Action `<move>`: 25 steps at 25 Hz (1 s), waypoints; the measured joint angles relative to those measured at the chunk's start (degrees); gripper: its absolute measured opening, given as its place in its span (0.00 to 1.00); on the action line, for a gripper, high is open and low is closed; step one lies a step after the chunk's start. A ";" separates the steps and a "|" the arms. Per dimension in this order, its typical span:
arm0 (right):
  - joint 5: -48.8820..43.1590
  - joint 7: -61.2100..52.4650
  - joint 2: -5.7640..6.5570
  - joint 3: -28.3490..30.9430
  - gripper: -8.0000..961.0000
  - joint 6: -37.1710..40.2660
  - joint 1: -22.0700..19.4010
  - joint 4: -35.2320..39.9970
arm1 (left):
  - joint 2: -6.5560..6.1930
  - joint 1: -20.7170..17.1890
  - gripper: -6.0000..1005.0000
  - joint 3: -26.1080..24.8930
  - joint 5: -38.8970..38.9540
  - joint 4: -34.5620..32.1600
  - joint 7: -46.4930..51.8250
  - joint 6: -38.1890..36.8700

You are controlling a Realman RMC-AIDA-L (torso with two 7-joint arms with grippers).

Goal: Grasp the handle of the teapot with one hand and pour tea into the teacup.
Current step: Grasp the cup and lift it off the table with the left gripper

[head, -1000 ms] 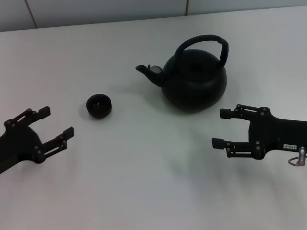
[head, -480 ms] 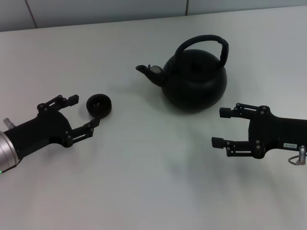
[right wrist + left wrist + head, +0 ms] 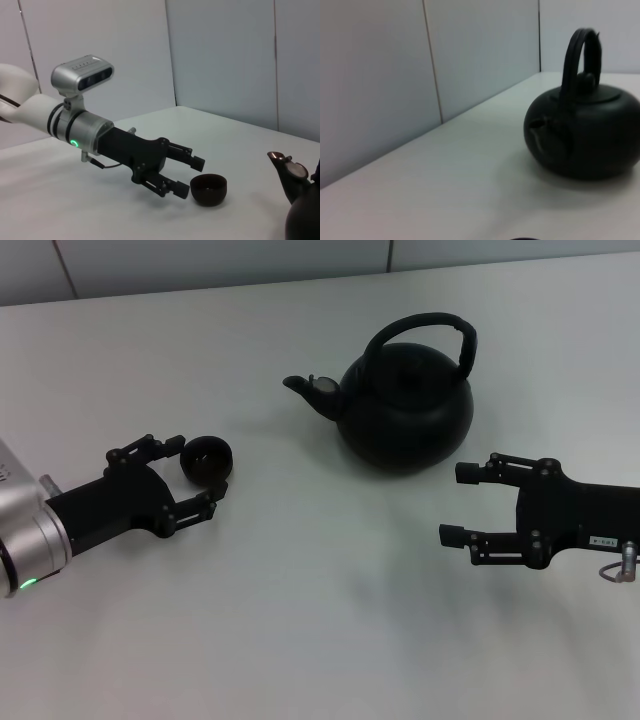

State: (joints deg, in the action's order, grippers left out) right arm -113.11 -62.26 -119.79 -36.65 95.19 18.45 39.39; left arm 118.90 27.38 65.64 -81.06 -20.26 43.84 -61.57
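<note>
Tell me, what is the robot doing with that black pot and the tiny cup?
The robot is getting ready to pour tea. Its left hand, open, sits right at the tiny round black teacup, one finger on each side of it, not squeezing. The big round matte black teapot stands untouched on the white table, its spout toward the cup. The right hand, open too, waits low beside the teapot, well below its arched black handle. Nothing is poured yet.

White table bearing black teapot and small teacup, apart.
</note>
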 joint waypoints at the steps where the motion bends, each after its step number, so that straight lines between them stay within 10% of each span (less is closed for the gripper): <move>1: 0.00 0.00 0.00 0.00 0.85 0.00 0.00 0.00 | 0.04 0.32 0.80 0.02 0.01 0.32 -0.04 0.50; 25: -0.01 -0.06 -0.01 0.00 0.85 0.44 0.01 0.11 | 0.19 3.55 0.80 -0.18 0.03 2.46 -0.08 4.96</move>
State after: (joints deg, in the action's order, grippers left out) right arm -113.12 -62.32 -119.80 -36.65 95.63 18.46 39.51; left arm 119.09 30.93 65.46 -81.04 -17.81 43.76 -56.62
